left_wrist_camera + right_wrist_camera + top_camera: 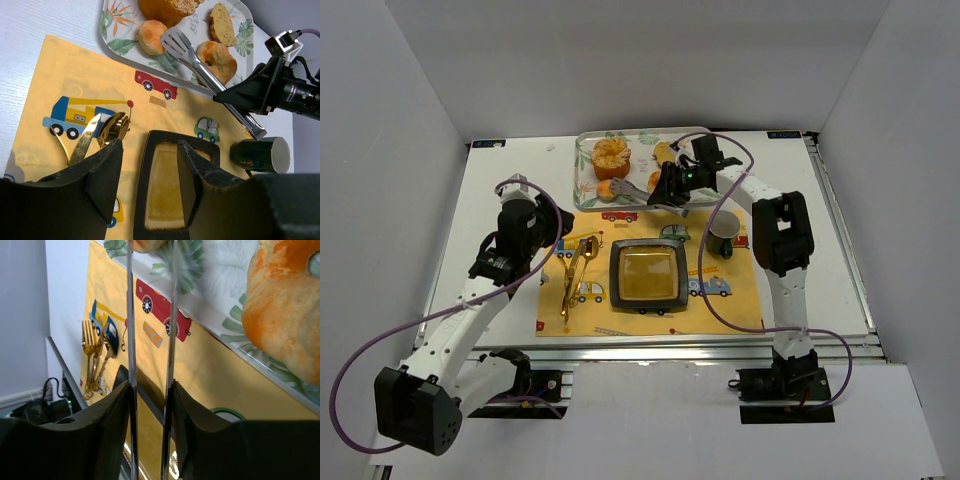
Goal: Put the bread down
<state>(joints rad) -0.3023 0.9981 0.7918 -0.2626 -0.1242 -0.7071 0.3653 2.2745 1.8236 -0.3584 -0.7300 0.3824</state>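
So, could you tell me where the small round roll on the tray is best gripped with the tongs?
Across its widest middle, low on the sides. The small round roll is a dome, so a high pinch would probably slip. Come from the side where the tongs, held by the right end effector, lie beside it.

Top cam sits high behind the arm bases, looking down on the whole table from far off. Left wrist cam hangs low over the mat, facing the tray, with the plate right under it. Right wrist cam is way closer, peering along the tongs. All three catch the mat and tray edge.
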